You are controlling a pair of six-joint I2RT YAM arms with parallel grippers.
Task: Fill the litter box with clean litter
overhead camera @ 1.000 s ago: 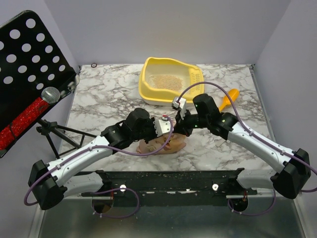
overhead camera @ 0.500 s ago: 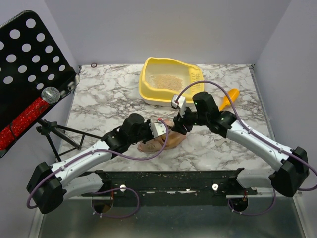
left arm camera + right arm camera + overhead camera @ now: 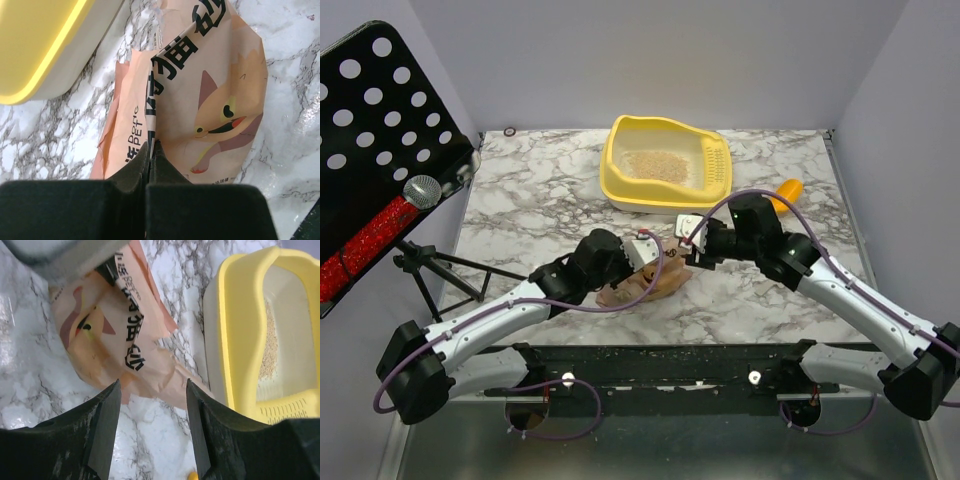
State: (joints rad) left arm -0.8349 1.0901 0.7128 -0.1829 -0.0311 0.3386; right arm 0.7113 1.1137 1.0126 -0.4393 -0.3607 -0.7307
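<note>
Litter box [image 3: 617, 188]: pale-yellow tray at the far middle of the marble desk [image 3: 535, 195], upright, with a slotted yellow insert along its right side.
Clean litter [image 3: 655, 165]: thin beige patch on the floor of the litter box; much of the pale floor bare around it. Seen from the right wrist as a narrow strip of granules [image 3: 270, 352] inside the tray [image 3: 221, 335].
Paper bag [image 3: 660, 284]: crumpled tan bag with a cartoon cat and black print, held up off the desk by the left claw just in front of the litter box, apart from its near wall.
Left claw [image 3: 642, 252]: pinched fully together on a raised fold of the paper bag, in front of the litter box's near-left corner; from the left wrist, fingertips pinching the raised crease of the bag [image 3: 215, 90], tray wall [image 3: 47, 55] close beyond.
Right claw [image 3: 694, 246]: fingers spread apart, gripping nothing, poised over the bag's right end, just in front of the litter box; from the right wrist, bag [image 3: 107, 337] visible in the gap between the fingers [image 3: 102, 415].
Scoop [image 3: 784, 193]: orange, on the desk to the right of the litter box, partly hidden behind the right arm.
Music stand [image 3: 380, 120]: black perforated plate, well to the left of the litter box, off the desk edge.
In the way: both arms crossing the desk in front of the litter box; purple cables looping over the bag.
</note>
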